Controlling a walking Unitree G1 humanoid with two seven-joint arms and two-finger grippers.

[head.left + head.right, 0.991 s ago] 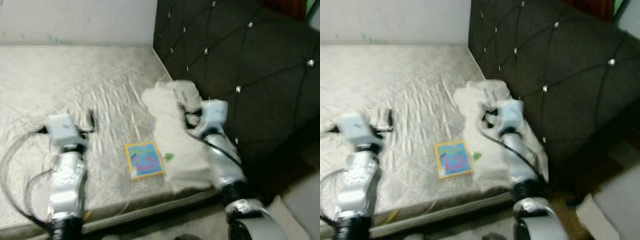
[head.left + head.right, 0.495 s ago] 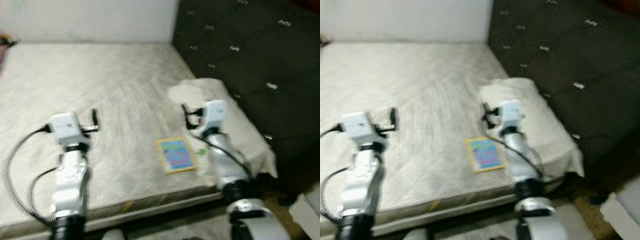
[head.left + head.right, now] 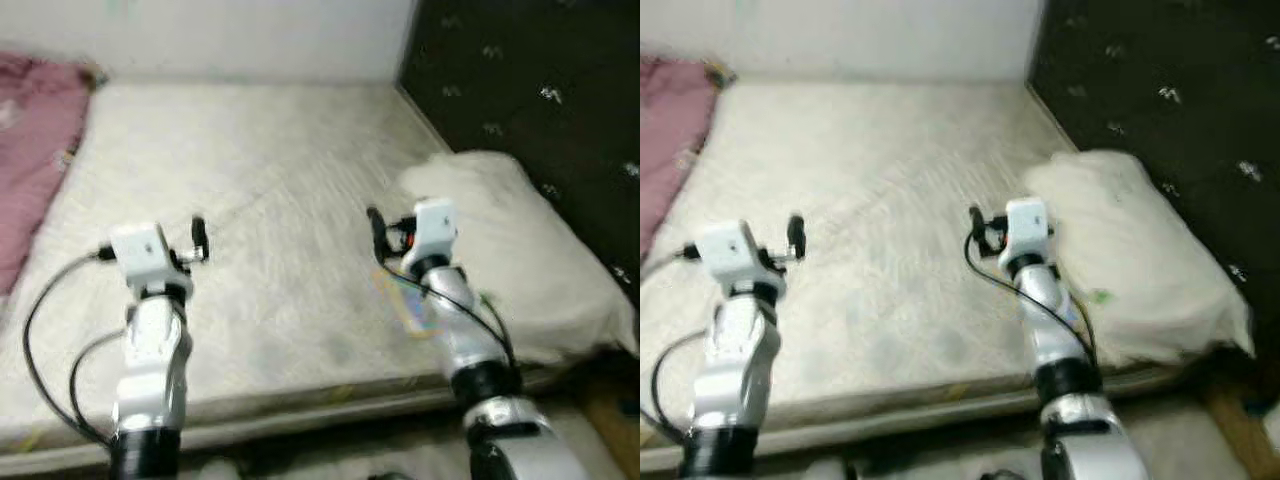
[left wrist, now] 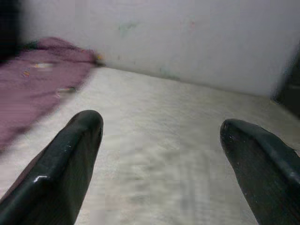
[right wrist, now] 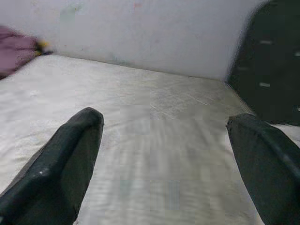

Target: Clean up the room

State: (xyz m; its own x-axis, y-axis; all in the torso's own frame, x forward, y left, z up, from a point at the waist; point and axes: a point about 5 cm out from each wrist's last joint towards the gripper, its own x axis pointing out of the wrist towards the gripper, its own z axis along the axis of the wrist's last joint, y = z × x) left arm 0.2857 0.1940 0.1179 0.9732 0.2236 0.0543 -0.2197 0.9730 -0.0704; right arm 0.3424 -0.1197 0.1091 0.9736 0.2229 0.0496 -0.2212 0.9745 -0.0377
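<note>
Over bare mattress, both hands spread, empty.

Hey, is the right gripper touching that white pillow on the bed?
Apart. In the left eye view the right gripper's fingers hang over bare mattress, while its body hides part of the pillow's edge behind it.

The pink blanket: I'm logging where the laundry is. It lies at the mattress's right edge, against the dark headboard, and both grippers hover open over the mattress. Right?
Not quite. The pink blanket lies at the left edge of the mattress, away from the dark headboard; the left eye view shows it. The pale pillow is what sits by the headboard. The left gripper and right gripper do hover open over the mattress.
</note>
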